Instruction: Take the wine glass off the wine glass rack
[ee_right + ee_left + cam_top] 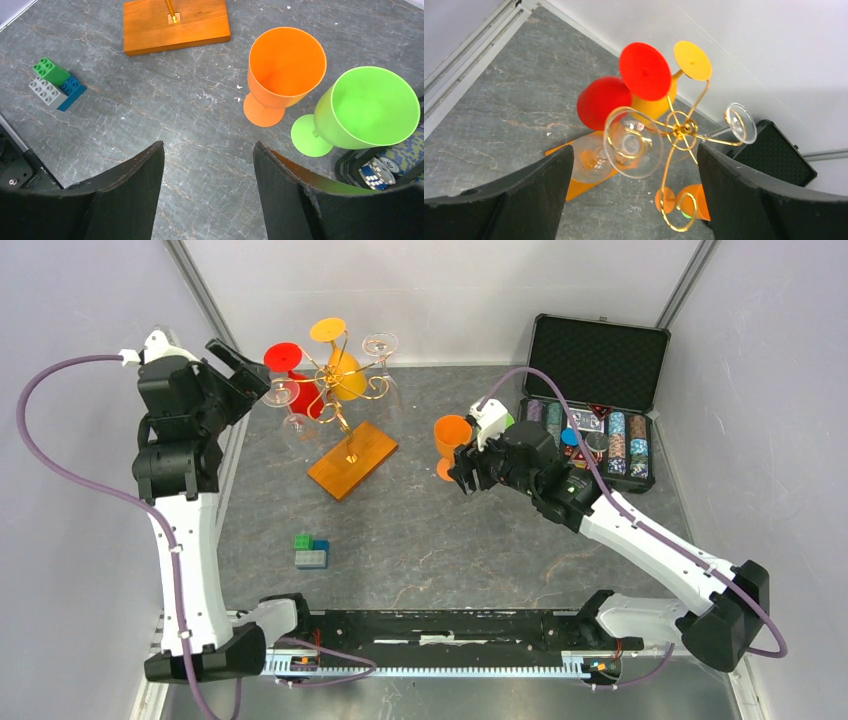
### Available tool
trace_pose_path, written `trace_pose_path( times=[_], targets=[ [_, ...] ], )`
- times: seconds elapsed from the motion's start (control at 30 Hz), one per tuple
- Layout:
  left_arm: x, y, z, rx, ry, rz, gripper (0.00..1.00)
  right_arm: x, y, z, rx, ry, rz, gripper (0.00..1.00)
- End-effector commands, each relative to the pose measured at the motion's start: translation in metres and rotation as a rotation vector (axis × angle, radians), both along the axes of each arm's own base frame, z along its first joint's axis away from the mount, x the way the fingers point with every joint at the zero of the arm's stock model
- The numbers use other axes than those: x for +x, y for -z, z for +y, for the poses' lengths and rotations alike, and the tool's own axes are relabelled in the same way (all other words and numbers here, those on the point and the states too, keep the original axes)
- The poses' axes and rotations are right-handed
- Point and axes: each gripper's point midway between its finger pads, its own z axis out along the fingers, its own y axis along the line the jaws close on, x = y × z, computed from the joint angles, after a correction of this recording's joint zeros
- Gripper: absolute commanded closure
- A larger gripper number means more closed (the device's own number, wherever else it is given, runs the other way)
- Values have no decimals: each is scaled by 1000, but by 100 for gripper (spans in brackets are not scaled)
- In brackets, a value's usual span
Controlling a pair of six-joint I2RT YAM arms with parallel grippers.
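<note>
The wine glass rack [338, 390] is a gold wire stand on an orange base [352, 460] at the back left. Hanging upside down on it are a red glass [295, 375], a yellow glass [343, 368] and two clear wine glasses [288, 410] [381, 348]. My left gripper [252, 375] is open just left of the rack. In the left wrist view the left gripper [634, 160] frames the near clear glass's foot [633, 142] without touching it; the gold hub [681, 130] is beyond. My right gripper [462, 472] [207, 147] is open and empty over the table.
An orange goblet [285, 70] [450, 435] and a green goblet [372, 107] stand upright just ahead of the right gripper. An open case of poker chips [600, 400] is at the back right. Lego blocks [311, 552] [55, 85] lie front-left of the rack base [175, 25].
</note>
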Motion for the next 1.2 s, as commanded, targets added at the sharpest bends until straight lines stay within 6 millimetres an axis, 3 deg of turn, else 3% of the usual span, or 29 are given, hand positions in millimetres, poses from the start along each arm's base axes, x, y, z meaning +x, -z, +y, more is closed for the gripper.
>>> trace_pose_path(
  times=[0.0,0.27,0.73,1.17],
  targets=[
    [13,23,2,-56,71,64,12,-4,-22,3,78,-23,-51,29],
    [23,37,-1,-148,132,64,32,-8,-21,4,94,-41,-54,29],
    [25,55,-4,-189,156,85,49,-8,-19,4,107,-34,-56,30],
    [16,57,-1,-166,131,85,63,-7,-19,2,114,-22,-61,30]
  ],
)
